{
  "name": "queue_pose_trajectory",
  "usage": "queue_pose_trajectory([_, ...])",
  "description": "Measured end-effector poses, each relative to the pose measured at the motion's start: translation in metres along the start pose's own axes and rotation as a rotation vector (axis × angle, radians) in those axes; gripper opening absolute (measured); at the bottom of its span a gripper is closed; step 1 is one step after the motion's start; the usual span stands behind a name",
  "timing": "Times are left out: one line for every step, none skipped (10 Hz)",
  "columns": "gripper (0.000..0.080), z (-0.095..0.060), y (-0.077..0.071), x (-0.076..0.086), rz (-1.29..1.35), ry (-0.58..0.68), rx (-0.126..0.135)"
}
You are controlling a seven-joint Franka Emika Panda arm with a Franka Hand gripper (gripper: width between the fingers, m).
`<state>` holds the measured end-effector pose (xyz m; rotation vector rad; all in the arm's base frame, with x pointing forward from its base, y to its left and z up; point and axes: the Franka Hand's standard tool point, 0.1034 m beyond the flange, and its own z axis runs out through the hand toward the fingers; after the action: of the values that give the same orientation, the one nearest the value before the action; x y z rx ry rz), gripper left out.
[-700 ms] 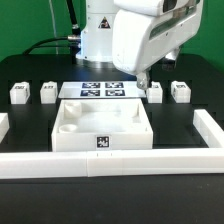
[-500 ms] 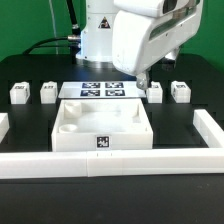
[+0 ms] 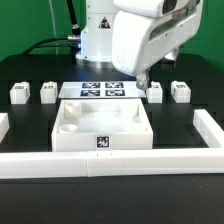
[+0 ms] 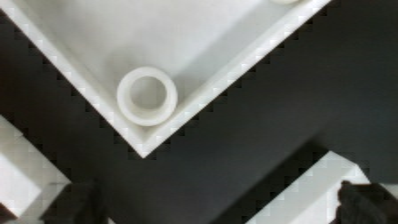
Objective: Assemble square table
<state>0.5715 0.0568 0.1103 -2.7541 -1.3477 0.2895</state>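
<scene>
The square table's white top lies in the middle of the black table with its raised rim up and a tag on its front wall. Two white block legs lie at the exterior view's left. Two more legs lie at its right. My gripper hangs above the top's back right corner, open and holding nothing. The wrist view shows one corner of the top with its round socket. My gripper is over bare black table just past that corner, its dark fingertips far apart.
The marker board lies flat behind the top. A long white rail runs along the front and turns back at the exterior view's right. Another rail end shows at the left. The arm's white base stands behind.
</scene>
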Motion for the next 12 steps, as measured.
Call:
queue_pose_trajectory([0.065,0.002,0.0,-0.004,-0.035,0.002,-0.002])
queue_pose_trajectory([0.065,0.006,-0.003,-0.015,-0.062,0.0,0.0])
queue_pose_trajectory([0.065,0.012,-0.012,-0.032,-0.137,-0.01,0.012])
queue_pose_trajectory([0.065,0.019,-0.016,-0.051,-0.294,-0.005,0.009])
queue_pose_trajectory([0.065,0.033,-0.021,-0.081,-0.432,0.001,0.012])
queue_pose_trajectory([0.065,0.046,-0.02,-0.104,-0.542,0.014,0.007])
queue_pose_trajectory([0.065,0.058,-0.018,-0.121,-0.629,0.019,0.019])
queue_pose_trajectory([0.065,0.072,-0.016,-0.134,-0.686,0.03,0.025])
queue_pose_trajectory([0.065,0.085,-0.016,-0.144,-0.668,0.044,0.032])
queue_pose_trajectory([0.065,0.086,-0.011,-0.149,-0.565,0.127,-0.003])
queue_pose_trajectory([0.065,0.086,-0.011,-0.152,-0.566,0.12,-0.002])
queue_pose_trajectory([0.065,0.087,-0.011,-0.151,-0.569,0.119,-0.002])
